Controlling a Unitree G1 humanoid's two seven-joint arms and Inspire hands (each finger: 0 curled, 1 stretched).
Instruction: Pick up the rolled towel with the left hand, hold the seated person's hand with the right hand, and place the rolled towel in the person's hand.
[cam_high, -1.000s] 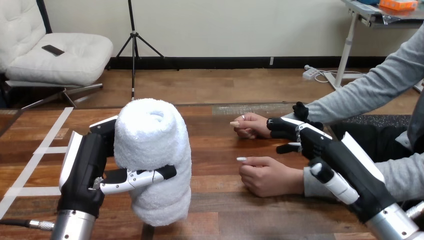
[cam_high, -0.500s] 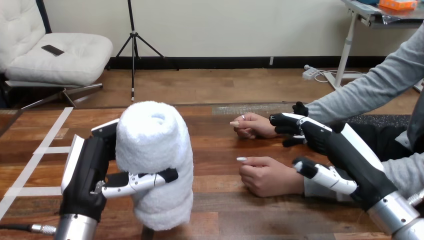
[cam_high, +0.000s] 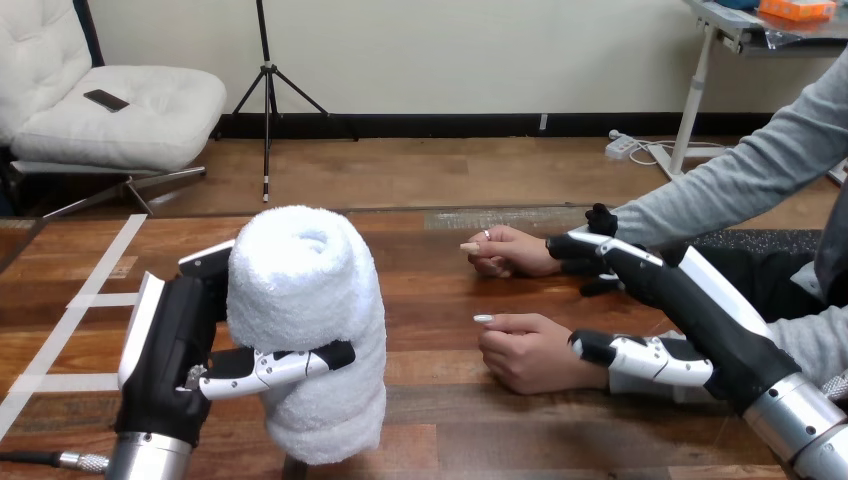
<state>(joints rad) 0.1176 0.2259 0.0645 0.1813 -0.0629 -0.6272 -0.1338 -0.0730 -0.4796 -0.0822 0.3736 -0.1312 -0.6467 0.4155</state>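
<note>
On the wooden surface, left hand grips the upright rolled towel; person's nearer hand lies toward the right edge, right hand spread wide at its wrist.

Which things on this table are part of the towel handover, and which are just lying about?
Job: rolled towel, gripped by the left hand; right hand, open; person's nearer hand and farther hand, either may receive it.
Lying about: white tape strips and grey patch on the table.
</note>
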